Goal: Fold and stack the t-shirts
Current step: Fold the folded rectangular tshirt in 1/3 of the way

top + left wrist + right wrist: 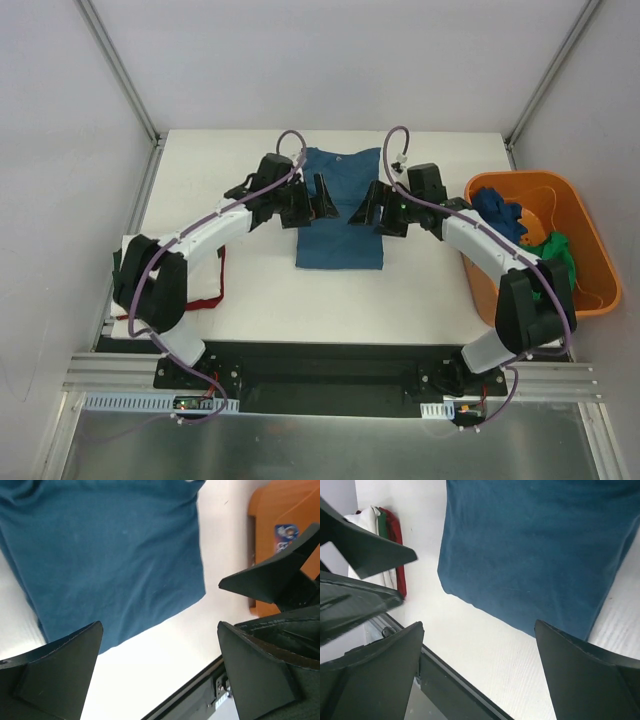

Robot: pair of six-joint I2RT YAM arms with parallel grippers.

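A dark blue t-shirt (340, 212) lies flat mid-table, folded into a long rectangle; it fills the upper part of both wrist views (110, 555) (535, 550). My left gripper (315, 203) (160, 625) hovers open over the shirt's left edge, holding nothing. Over the right edge my right gripper (370, 210) (479, 624) also stands open and empty. Both wrist views show bare white table between the fingers. More t-shirts, one blue (497, 212) and one green (557, 250), sit crumpled in the orange basket (595, 240).
A folded pile of white, green and red shirts (390, 535) (205, 300) lies at the table's left edge, partly under my left arm. The orange basket (280, 510) stands at the right edge. A black rail runs along the near table edge (455, 690).
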